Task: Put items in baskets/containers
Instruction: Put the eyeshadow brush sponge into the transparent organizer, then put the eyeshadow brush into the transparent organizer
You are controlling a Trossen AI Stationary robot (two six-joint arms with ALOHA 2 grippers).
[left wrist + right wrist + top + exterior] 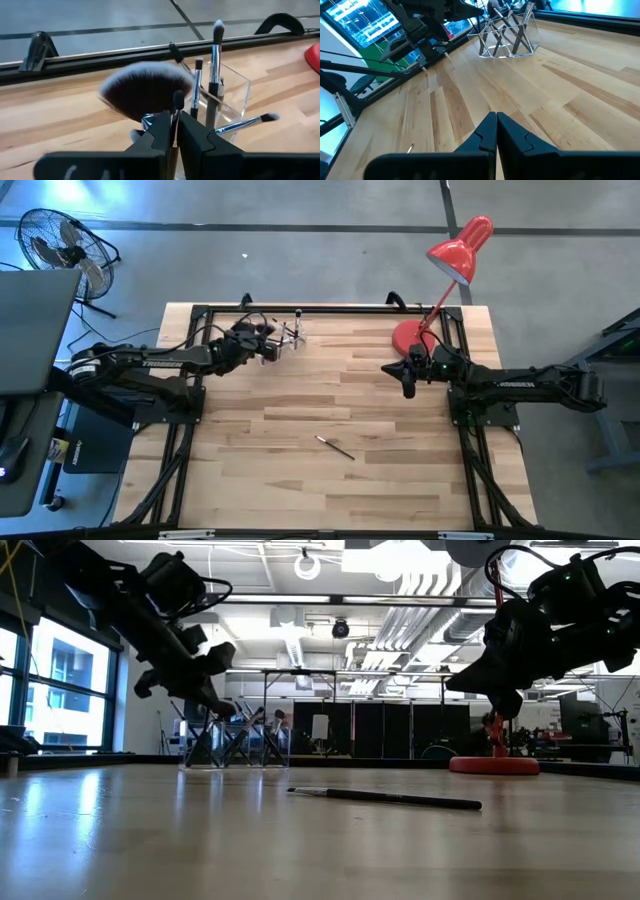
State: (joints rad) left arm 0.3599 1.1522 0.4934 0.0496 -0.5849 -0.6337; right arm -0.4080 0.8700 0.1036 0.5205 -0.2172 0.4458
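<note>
I see my left gripper point(175, 131) pinching a thin brush point(176, 107) just beside the clear holder point(226, 97), which holds several brushes. One brush point(336, 447) lies mid-table, well apart from my closed, empty right gripper point(407, 387).

Cool, even daylight lit the pale wooden table point(330, 395); ceiling fixtures glared in the low view, silhouetting the arms; the fluffy dark fan brush point(145, 90) was blurred.

High cam: straight down, far off, whole worktop point(300, 410) and both arms. Low cam: worktop height, level, facing the room behind. Left wrist cam: very close on the clear holder point(227, 95). Right wrist cam: looks across the worktop from farther back. All four share the holder; high and low share the loose brush point(336, 447).
</note>
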